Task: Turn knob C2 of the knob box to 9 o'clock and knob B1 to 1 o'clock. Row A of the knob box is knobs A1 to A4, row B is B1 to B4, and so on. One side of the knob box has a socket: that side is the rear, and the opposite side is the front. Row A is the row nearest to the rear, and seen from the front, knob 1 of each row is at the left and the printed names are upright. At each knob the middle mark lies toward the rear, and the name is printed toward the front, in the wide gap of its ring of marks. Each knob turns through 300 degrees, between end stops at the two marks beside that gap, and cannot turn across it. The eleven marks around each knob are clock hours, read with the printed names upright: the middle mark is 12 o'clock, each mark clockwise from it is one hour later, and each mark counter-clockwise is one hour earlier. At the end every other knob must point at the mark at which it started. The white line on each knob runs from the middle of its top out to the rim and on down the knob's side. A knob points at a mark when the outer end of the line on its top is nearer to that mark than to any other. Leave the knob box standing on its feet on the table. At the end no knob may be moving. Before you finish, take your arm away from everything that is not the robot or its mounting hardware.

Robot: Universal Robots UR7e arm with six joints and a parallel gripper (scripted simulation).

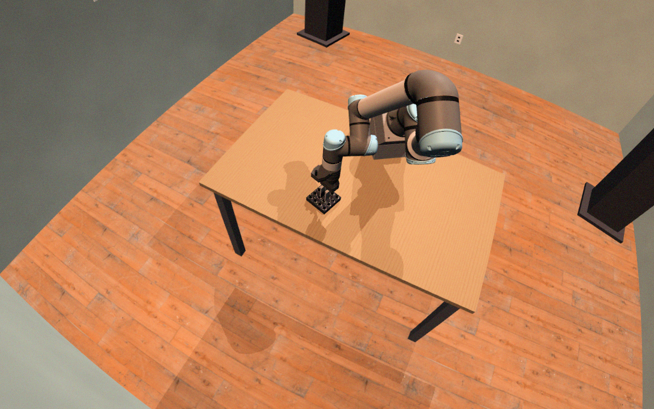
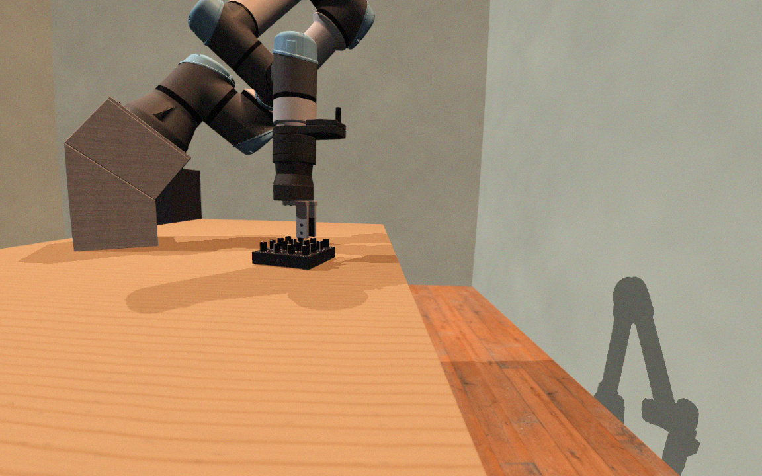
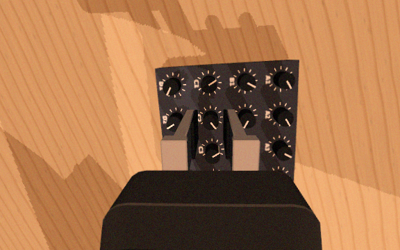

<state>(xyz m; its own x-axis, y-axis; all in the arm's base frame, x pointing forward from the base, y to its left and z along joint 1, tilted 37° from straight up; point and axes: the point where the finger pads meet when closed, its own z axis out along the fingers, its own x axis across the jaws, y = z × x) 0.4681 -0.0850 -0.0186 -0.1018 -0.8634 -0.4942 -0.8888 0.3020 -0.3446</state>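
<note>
Open pincer over C2

The pincer (image 1: 325, 195) (image 2: 307, 237) (image 3: 210, 124) points down, its fingers parted and gripping nothing. C2 (image 3: 210, 119) shows between them, its line near 2 o'clock (so short of the 9 wanted). C3 (image 3: 212, 153) lies beside it. Farther out, B1 (image 3: 246, 82) points near 1 o'clock. The box (image 1: 323, 209) (image 2: 280, 259) (image 3: 292, 101) stands on the table (image 1: 436, 224) (image 2: 194, 367) (image 3: 360, 121), near one long edge.
</note>
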